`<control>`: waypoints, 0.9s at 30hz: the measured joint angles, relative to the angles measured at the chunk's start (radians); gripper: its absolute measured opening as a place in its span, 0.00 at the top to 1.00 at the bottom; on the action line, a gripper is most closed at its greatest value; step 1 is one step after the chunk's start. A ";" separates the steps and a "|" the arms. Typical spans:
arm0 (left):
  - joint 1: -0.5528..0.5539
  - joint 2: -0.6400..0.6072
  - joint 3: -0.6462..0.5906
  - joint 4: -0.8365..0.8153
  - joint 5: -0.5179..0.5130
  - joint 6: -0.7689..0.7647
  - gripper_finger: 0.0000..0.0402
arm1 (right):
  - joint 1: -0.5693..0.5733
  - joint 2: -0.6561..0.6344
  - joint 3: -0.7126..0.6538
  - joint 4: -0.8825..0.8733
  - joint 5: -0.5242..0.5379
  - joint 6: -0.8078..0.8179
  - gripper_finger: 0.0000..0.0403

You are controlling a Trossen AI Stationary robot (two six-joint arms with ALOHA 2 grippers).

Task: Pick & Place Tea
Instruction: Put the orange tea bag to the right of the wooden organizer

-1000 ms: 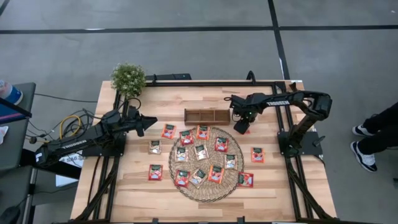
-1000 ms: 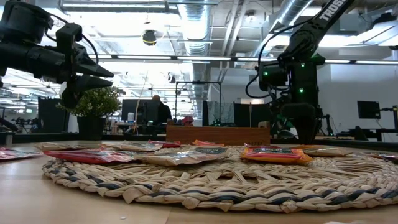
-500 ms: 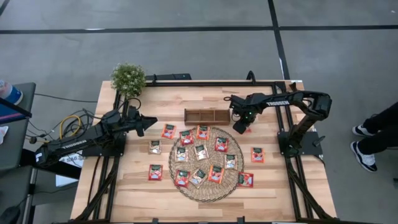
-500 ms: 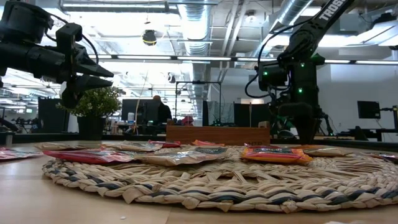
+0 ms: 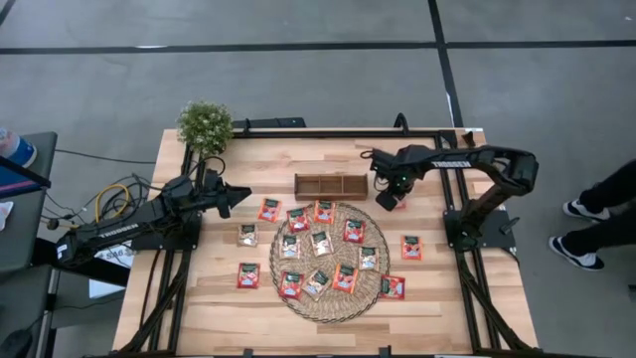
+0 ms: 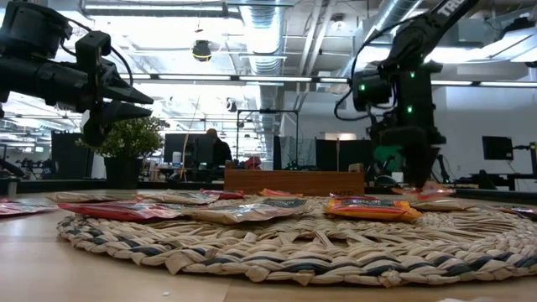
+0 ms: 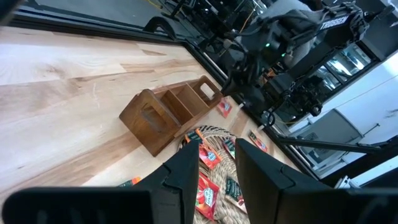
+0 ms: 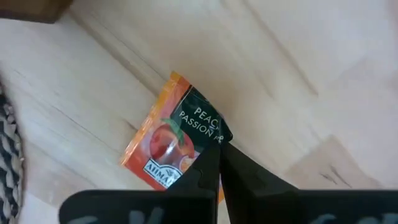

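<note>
Sachet (image 8: 176, 142) of peach tea pinched by one corner in right gripper (image 8: 217, 163), beside wooden tray (image 5: 331, 185), off wicker mat (image 5: 332, 263). Tray compartments seemingly bare. Other sachets (image 5: 320, 243) spread over mat and table. Left gripper (image 7: 217, 163) hovering apart, fingers parted.

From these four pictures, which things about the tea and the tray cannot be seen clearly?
- Wooden tray compartments: high view, too small to tell whether any hold tea; low view shows only its side wall.
- Sachet at the right end effector: right wrist view, the fingers cover one corner.
- Print on the sachets on the woven mat: high view, too small to read.
</note>
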 joint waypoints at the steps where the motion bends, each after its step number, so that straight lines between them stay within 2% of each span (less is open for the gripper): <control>1: 0.000 0.000 0.000 0.000 0.000 0.004 0.76 | 0.003 -0.015 0.011 -0.007 0.004 0.004 1.00; 4: 0.000 0.000 0.000 0.000 0.000 0.006 0.76 | 0.015 -0.063 0.045 -0.032 0.012 0.012 1.00; 10: 0.000 0.000 0.000 0.000 -0.001 0.008 0.76 | 0.065 -0.165 0.128 -0.064 0.107 0.061 1.00; 16: 0.000 0.000 0.000 0.000 -0.003 0.024 0.76 | 0.179 -0.228 0.172 0.112 0.218 0.127 1.00; 20: 0.000 0.000 0.000 0.000 -0.003 0.035 0.76 | 0.252 -0.199 0.178 0.230 0.322 0.127 1.00; 27: 0.000 0.000 0.000 0.000 -0.003 0.047 0.76 | 0.296 -0.058 0.178 0.290 0.475 0.121 1.00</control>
